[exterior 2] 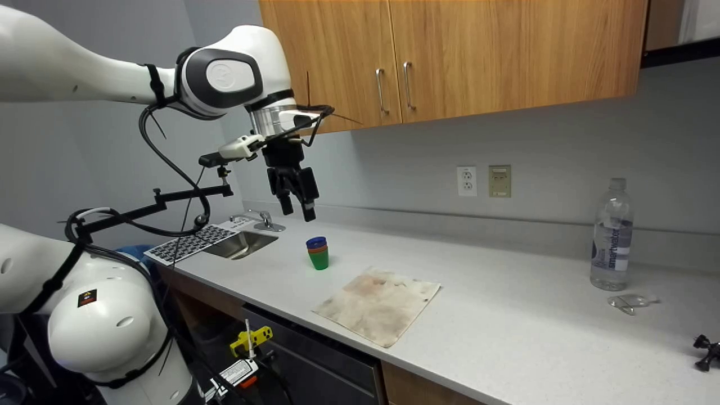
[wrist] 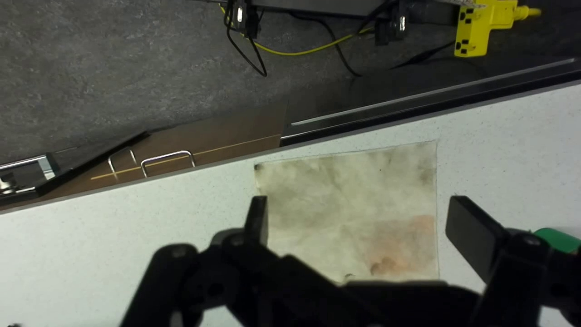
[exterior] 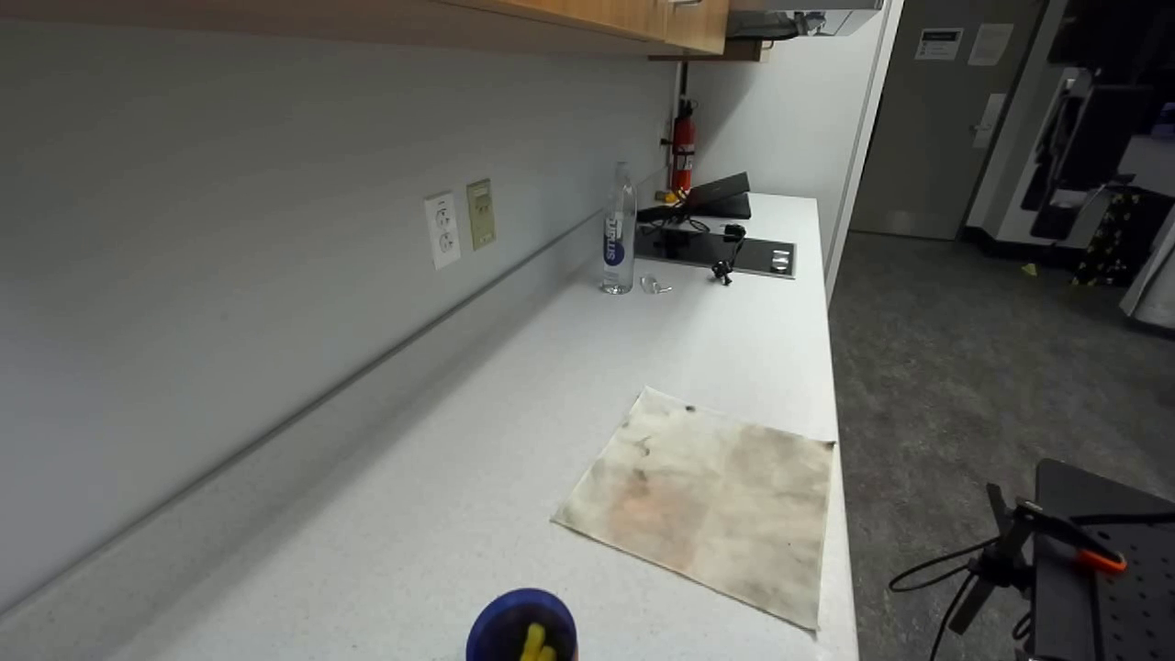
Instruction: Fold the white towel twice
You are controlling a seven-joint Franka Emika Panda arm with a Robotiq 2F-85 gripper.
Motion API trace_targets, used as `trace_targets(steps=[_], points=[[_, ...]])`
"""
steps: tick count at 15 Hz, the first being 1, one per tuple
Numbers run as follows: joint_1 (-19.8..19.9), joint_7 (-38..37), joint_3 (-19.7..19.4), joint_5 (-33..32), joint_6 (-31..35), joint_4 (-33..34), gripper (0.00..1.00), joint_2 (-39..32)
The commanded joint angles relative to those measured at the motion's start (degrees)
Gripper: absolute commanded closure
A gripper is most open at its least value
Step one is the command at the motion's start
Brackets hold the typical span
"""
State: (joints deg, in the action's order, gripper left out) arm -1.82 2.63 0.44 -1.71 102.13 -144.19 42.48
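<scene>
1. The white towel (exterior 2: 378,306) lies flat on the desk (exterior 2: 506,337), close to the front edge, with one corner just beside that edge.
2. The hand (exterior 2: 298,210) hangs in the air above the desk, not touching the towel; in the wrist view its fingers (wrist: 474,236) stand wide apart and grip nothing.
3. Done so far: neither fold, as I judge it. In an exterior view all four corners of the white towel (exterior: 707,505) are spread out, and no side is turned over.
4. Left to do: both folds. The first likely calls for pinching a corner or side, carrying it across and laying it down; the second would then double the folded towel again.
5. A stack of nested cups (exterior 2: 318,256) stands upright near the towel, and a smartwater bottle (exterior 2: 612,239) stands well apart. Neither seems likely to hinder the folding.
</scene>
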Motion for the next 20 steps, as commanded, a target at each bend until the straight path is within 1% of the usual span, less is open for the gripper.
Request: trace_targets(steps=[1,4,8,9,10,12,16,19,20], points=[[0.44,-0.88,-0.03,0.06,2.96,-0.74,0.0,-1.27],[1.12,-2.16,-0.1,-0.2,8.38,-2.54,0.0,-3.33],[1.88,-2.54,-1.13,0.5,16.15,-5.62,0.0,-7.69],[2.08,-2.59,-1.38,0.65,17.07,-5.98,0.0,-8.71],[1.56,-1.95,-0.75,0.14,14.64,-5.27,0.0,-7.06],[1.63,-1.94,-0.83,0.14,15.13,-5.55,0.0,-8.22],[1.6,-1.96,-0.72,0.13,15.1,-5.45,0.0,-7.83],[1.4,-1.58,-2.01,2.2,18.47,-5.72,0.0,-11.4],[1.47,-1.47,-2.38,2.76,20.63,-6.09,0.0,-13.0]])
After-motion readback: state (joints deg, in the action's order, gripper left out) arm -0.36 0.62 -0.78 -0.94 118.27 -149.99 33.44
